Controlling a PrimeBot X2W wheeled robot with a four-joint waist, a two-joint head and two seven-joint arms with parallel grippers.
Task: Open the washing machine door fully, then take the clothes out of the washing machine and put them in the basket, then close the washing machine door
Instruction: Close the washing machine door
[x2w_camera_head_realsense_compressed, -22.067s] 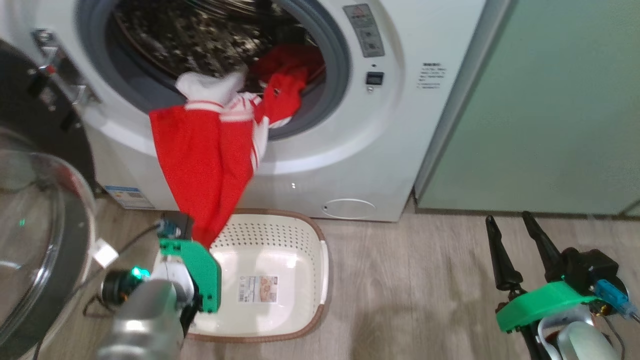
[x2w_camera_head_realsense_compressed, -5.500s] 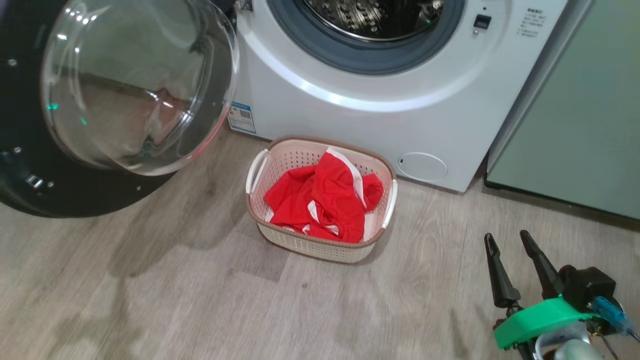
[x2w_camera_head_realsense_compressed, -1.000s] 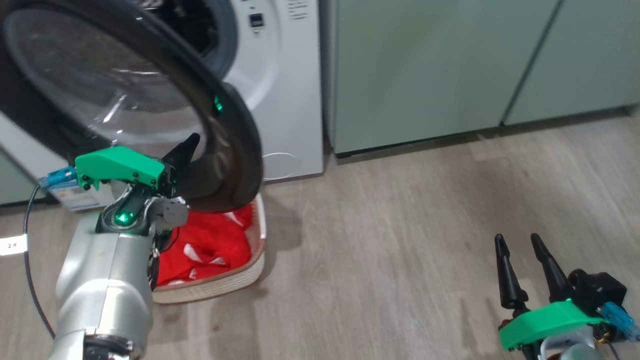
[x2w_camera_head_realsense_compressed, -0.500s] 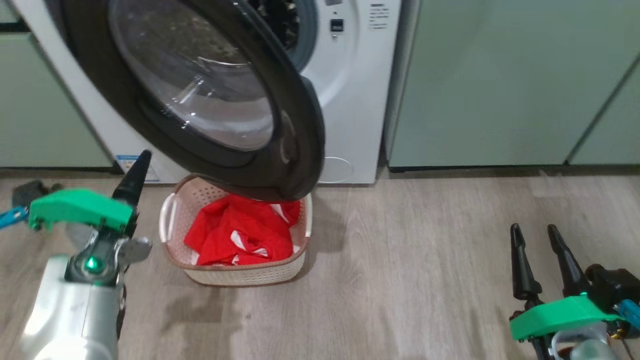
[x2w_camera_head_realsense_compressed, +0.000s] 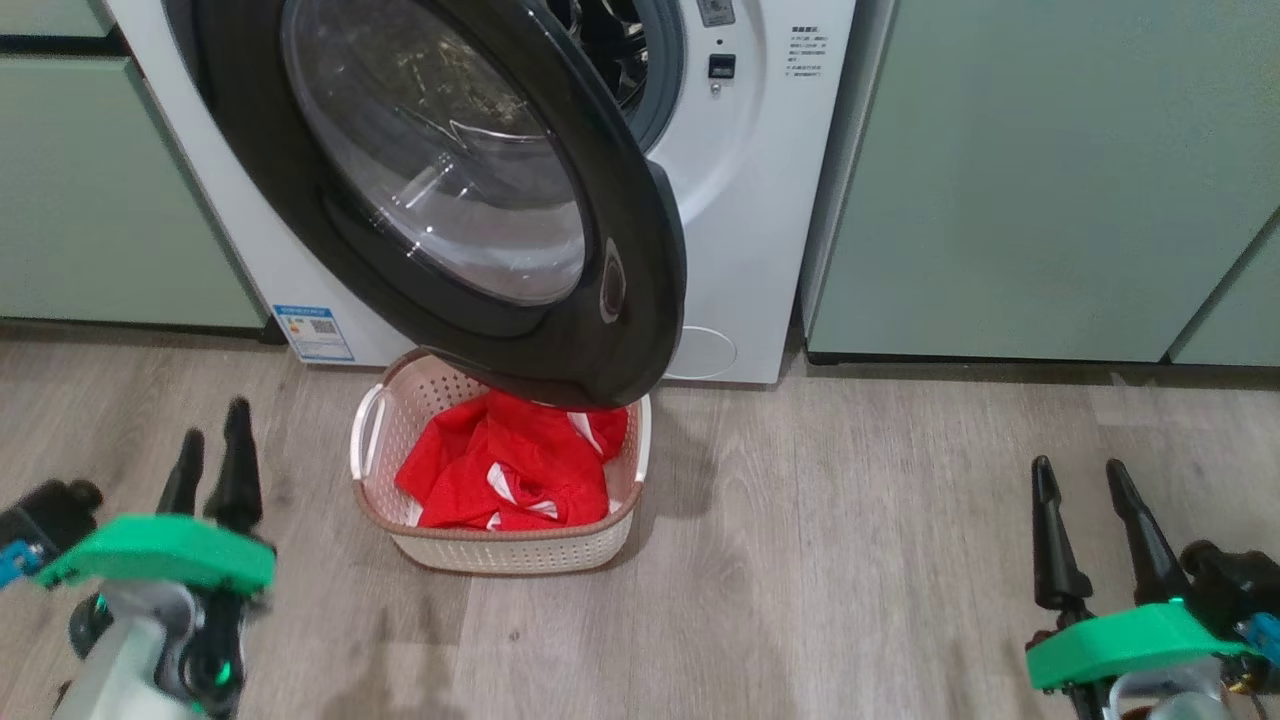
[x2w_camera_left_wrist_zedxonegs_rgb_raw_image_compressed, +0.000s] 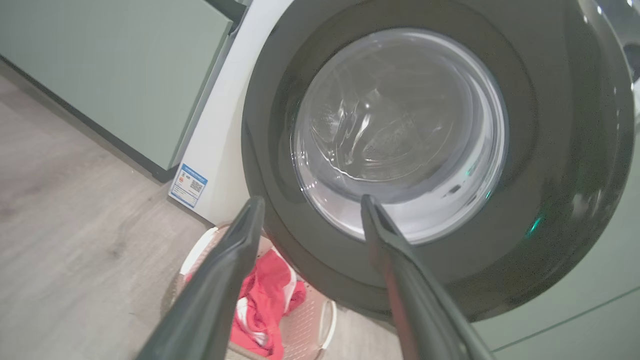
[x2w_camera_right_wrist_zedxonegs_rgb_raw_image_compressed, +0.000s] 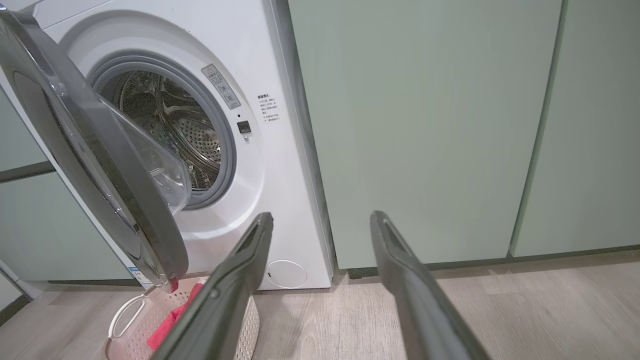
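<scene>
Now | basket (x2w_camera_head_realsense_compressed: 520, 555) holds clothes (x2w_camera_head_realsense_compressed: 505, 470) | left fingers (x2w_camera_head_realsense_compressed: 240, 468) wide | right fingers (x2w_camera_head_realsense_compressed: 1048, 540) wide

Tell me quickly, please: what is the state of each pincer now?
Left pincer: open, holding nothing.
Right pincer: open, holding nothing.

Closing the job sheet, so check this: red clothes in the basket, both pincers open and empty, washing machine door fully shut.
Wrong on the door: the washing machine door stands ajar, and the right wrist view shows the drum opening behind it. The rest holds: clothes in the basket, left pincer and right pincer open and empty.
</scene>
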